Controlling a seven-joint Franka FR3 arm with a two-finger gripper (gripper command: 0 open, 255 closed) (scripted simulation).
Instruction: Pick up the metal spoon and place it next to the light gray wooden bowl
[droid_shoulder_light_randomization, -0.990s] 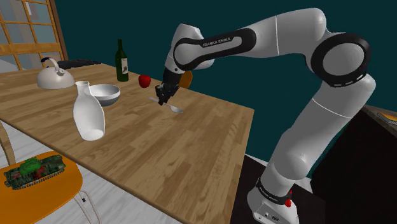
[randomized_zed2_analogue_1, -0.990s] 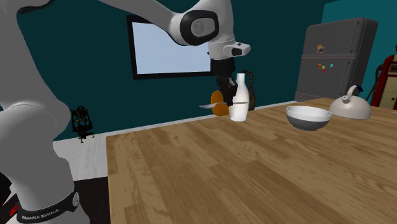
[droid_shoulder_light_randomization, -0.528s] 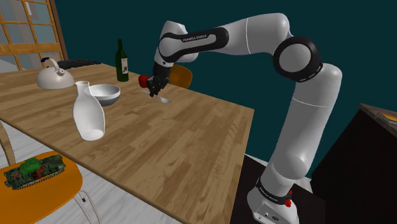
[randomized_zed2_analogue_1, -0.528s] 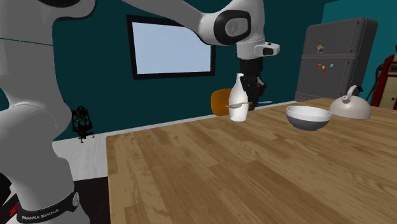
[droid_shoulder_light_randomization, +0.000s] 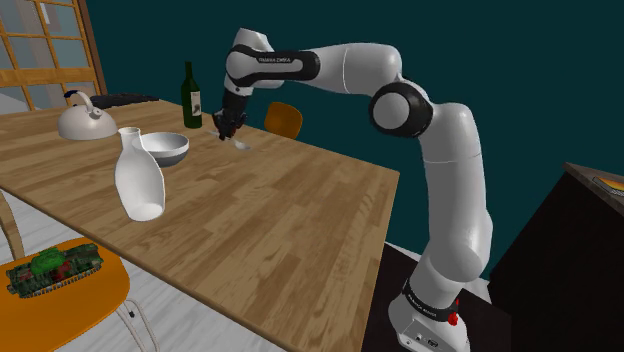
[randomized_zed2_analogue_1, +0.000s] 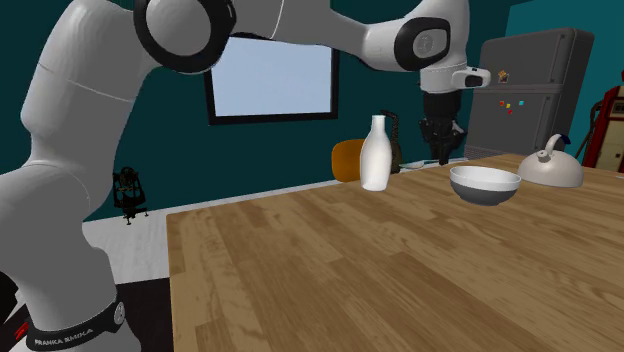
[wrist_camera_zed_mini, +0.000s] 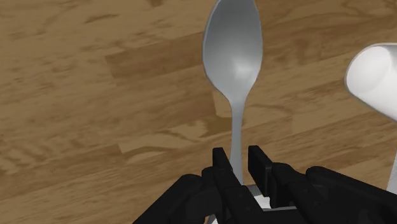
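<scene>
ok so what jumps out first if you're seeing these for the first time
The big white arm arching over the wooden table grabs the eye first, its black gripper hanging just right of the bowl in the shoulder view. In the wrist view a shiny spoon is clasped by its handle in the gripper. A tall white vase stands in front of the bowl.

You have teal wall all round. Wood table spans middle. Lattice window sits at your shoulder view's upper left. Orange chair stands beyond table's far edge. Your second exterior view shows bright window, grey fridge, pale floor.
</scene>
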